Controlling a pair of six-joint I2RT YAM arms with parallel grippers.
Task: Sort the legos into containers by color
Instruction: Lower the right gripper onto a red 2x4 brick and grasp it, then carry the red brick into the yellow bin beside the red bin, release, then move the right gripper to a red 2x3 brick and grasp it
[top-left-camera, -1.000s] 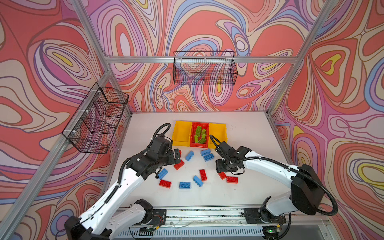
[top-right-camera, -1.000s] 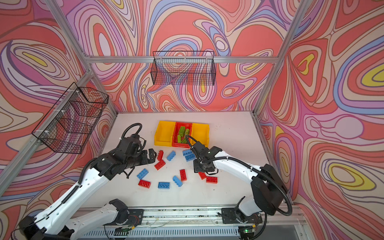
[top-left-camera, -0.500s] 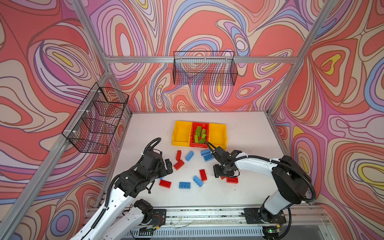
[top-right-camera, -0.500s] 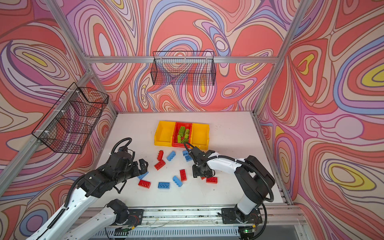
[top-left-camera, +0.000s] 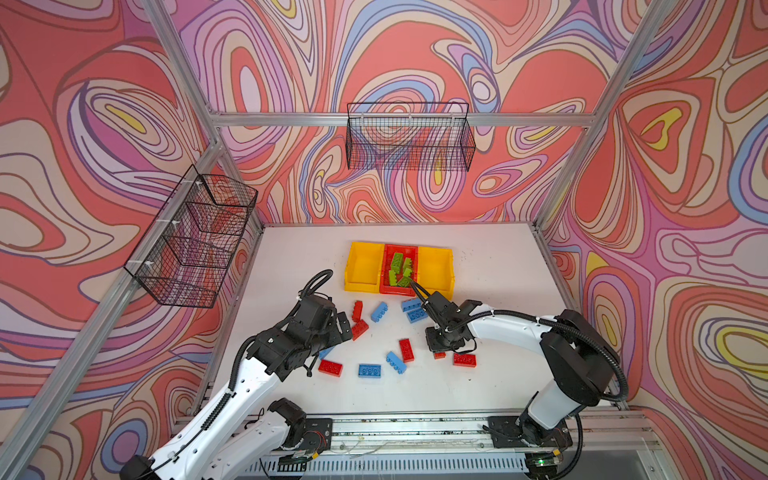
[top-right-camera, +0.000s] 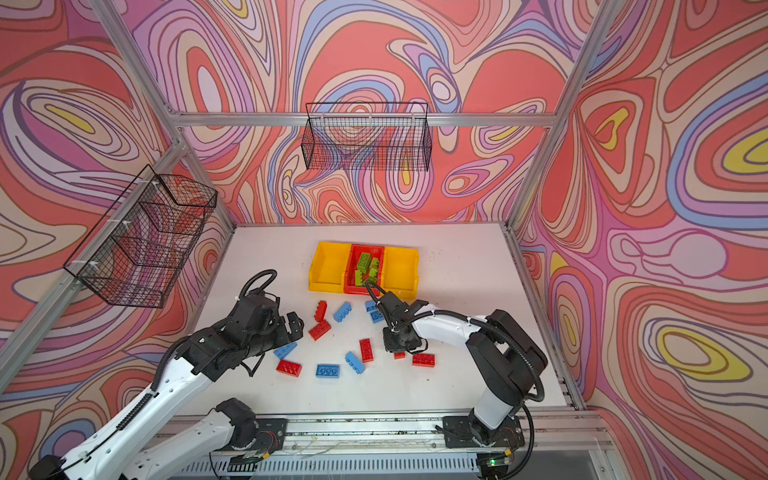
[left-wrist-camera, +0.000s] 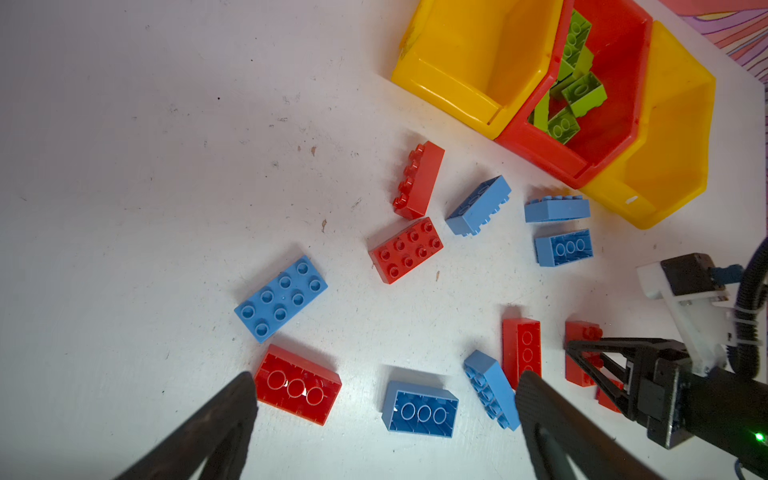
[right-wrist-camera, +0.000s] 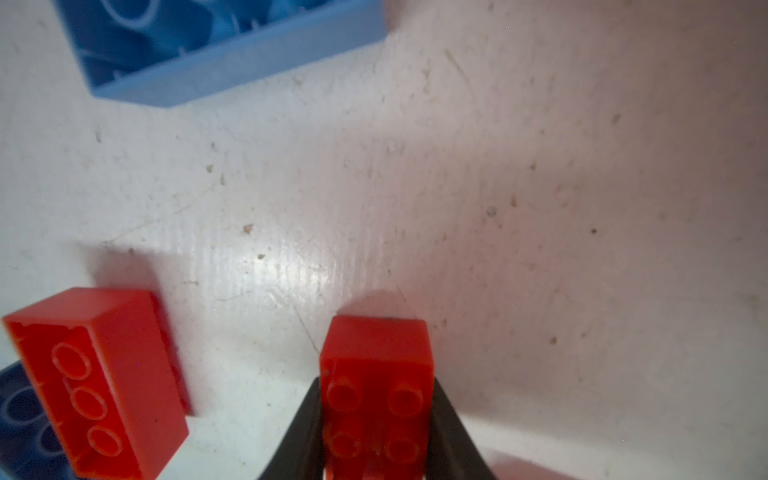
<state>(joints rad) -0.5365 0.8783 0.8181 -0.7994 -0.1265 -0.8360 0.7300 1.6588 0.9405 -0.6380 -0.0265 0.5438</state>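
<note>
Pinching a red lego (right-wrist-camera: 374, 353) — right gripper (right-wrist-camera: 376, 388) closed.

We see lime-green legos (top-right-camera: 368, 266) heaped in the red container (top-right-camera: 352, 289) between two yellow containers (top-right-camera: 326, 266); red legos (top-right-camera: 320, 330) and blue legos (top-right-camera: 327, 370) lie scattered on the white table (top-right-camera: 449, 291).

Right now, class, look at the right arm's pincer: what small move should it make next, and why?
Probably a short, straight lift. The right pincer is shut on the sides of a small red brick, which seems to rest on the table near another red brick. Raising it first should clear the neighbours before carrying it to an empty yellow bin; the red bin holds green bricks.
</note>
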